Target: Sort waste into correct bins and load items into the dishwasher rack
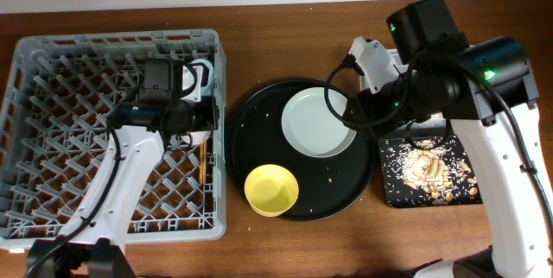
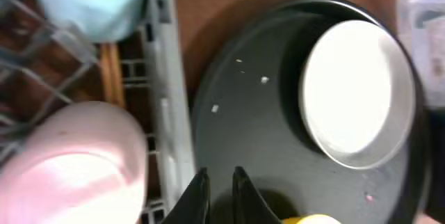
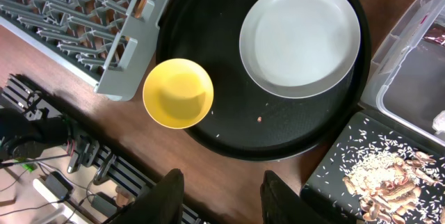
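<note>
Right pincer hangs wide open, empty; left pincer is nearly closed on nothing. I'd take the yellow bowl squarely by its rim.

Matt grey plastic rack, glossy yellow bowl, smooth pale plate, wood-grain table
</note>
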